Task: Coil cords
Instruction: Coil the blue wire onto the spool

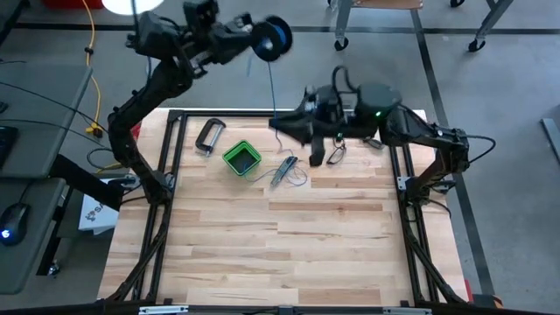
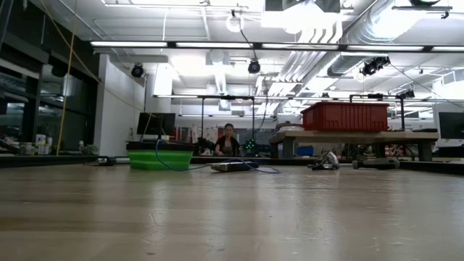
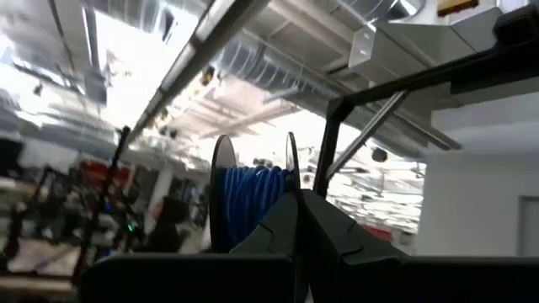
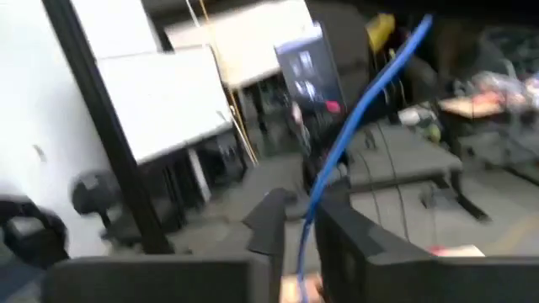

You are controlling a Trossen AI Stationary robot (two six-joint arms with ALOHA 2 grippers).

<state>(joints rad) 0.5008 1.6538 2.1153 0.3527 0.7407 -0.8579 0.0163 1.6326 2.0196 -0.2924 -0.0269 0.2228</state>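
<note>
So the left gripper (image 1: 254, 39) is holding the spool (image 1: 276, 38) up in the air near the top middle of the overhead shot, past the far edge of the table (image 1: 289, 254), jaws clenched on the spool's rim. The thin blue wire (image 1: 272, 83) is running from the spool down toward the right gripper (image 1: 278, 124), sitting just right of centre over the table's far edge. In that arm's own camera the wire is passing right between the fingers (image 4: 265, 220), but I can't tell if they're pinching it or just guiding it. The rest of the wire is lying in loose loops on the wood, trailing past a small metal tool (image 1: 284, 169) next to the green box (image 1: 241, 158). That wire looks super light and floppy, probably slick too, so it's likely going to slip and snag on itself. Best bet is grabbing it loosely close to the spool so it's feeding under light tension, and holding the spool by its hard rim, not the windings.
</note>
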